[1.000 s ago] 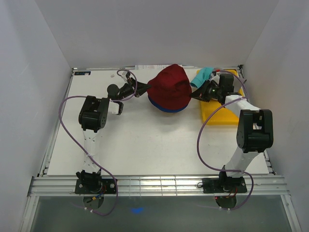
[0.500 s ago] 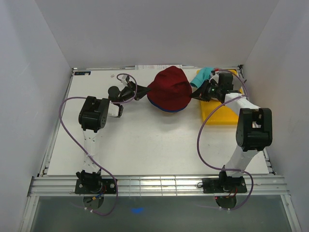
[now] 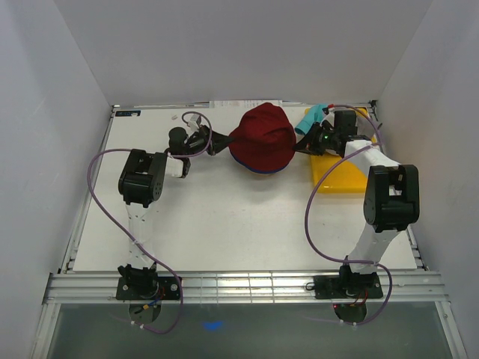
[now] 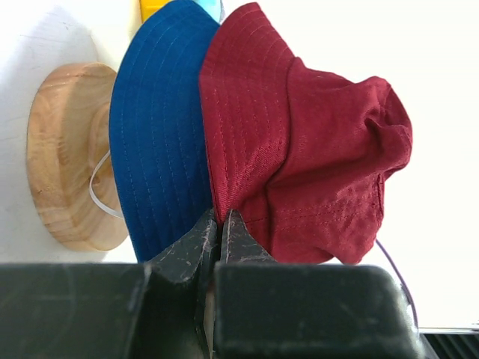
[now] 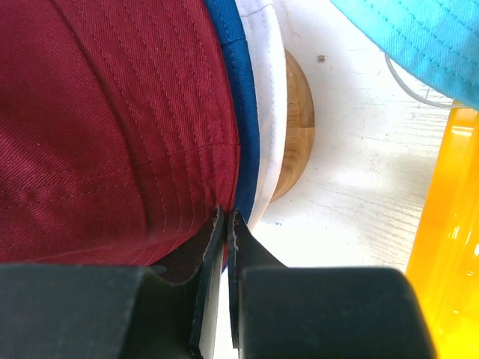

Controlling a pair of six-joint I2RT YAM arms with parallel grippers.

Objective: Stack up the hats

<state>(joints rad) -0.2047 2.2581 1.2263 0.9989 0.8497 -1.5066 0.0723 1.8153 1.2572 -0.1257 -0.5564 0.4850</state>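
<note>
Lying at yellow tray (image 3: 338,178) corner, teal hat (image 3: 313,118)

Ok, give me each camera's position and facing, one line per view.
Top view: high behind the robot, looking down on the table; left arm and right arm both show.
Left wrist view: on the left arm, looking past the left pincer at the red hat, blue hat and wooden stand.
Right wrist view: on the right arm, facing the same pile from the opposite side past the right pincer; teal hat and yellow tray at the picture's right edge.
Shared: both wrist views show red hat over blue hat.
</note>
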